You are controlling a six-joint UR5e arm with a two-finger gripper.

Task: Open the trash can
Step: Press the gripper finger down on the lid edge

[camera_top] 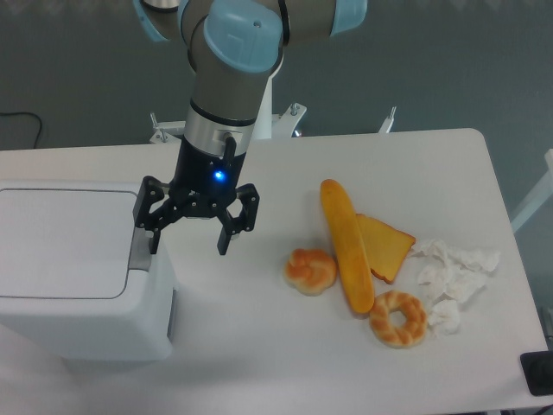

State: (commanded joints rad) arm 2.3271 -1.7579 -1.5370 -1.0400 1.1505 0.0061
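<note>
The trash can (82,268) sits at the table's (285,346) left edge, long axis running left-right, grey button strip (140,246) facing right, white lid flat and apparently shut. The gripper (188,239) hangs spread wide over that strip.

A white table (406,164) with rounded corners fills the near scene under even light, a dark grey-green floor (432,60) spreads beyond its far edge, and a black cable (26,125) curls at far left.
</note>
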